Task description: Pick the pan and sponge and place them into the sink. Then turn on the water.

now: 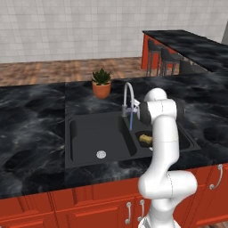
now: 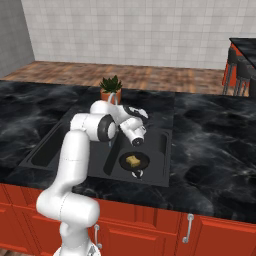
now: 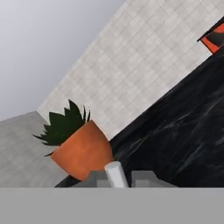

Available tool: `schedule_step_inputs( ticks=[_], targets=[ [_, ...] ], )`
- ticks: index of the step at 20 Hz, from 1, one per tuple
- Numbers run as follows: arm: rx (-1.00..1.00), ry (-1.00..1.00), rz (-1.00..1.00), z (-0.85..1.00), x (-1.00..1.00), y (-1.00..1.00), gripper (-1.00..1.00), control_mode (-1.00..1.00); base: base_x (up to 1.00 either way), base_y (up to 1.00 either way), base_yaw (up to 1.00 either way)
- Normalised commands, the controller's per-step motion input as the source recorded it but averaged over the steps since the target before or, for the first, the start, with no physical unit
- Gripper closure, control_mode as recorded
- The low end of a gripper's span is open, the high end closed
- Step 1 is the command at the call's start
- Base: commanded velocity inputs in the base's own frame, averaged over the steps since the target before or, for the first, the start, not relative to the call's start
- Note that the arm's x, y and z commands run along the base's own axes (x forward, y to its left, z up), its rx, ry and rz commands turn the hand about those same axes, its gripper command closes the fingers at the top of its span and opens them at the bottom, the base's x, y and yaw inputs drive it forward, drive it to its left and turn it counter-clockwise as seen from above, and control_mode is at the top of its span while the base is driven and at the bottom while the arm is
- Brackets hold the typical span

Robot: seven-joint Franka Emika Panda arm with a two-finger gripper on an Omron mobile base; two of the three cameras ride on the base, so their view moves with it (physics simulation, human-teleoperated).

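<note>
From the left base view, the sink [image 1: 89, 138] sits in the black worktop [image 1: 31, 116] with the faucet [image 1: 128, 95] rising at its back edge over the divider, and a thin blue stream of water [image 1: 131, 121] already falls from the spout onto the divider; the sponge [image 1: 145, 139] shows as a yellow patch just beside the arm's forearm, in the basin to the right of the faucet. The orange plant pot [image 1: 101, 89] stands behind the faucet. From the right base view, the pan [image 2: 134, 161] lies in that same right basin with the sponge resting inside it, something the left view hides behind the arm; the jaws [image 2: 137, 141] hang behind the pan, near the faucet, and I cannot tell whether they are wide or narrow. The hand view looks up past the faucet's lever [image 3: 116, 173] toward the plant pot and the tiled wall [image 3: 144, 61]. By my judgement all steps look done; the next move calls only for backing the hand clear of the faucet
</note>
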Motion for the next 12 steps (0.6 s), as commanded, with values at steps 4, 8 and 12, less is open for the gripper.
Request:
schedule_step_inputs(
  ticks=[4,8,12],
  targets=[
    [0.19,0.04,0.03,-0.10,-0.30,-0.34,1.00,-1.00,0.00,0.00,0.00],
    [0.19,0.05,0.03,-0.10,-0.30,-0.35,1.00,-1.00,0.00,0.00,0.00],
    [0.21,0.01,0.03,0.03,-0.26,-0.33,1.00,-1.00,0.00,0.00,0.00]
  ],
)
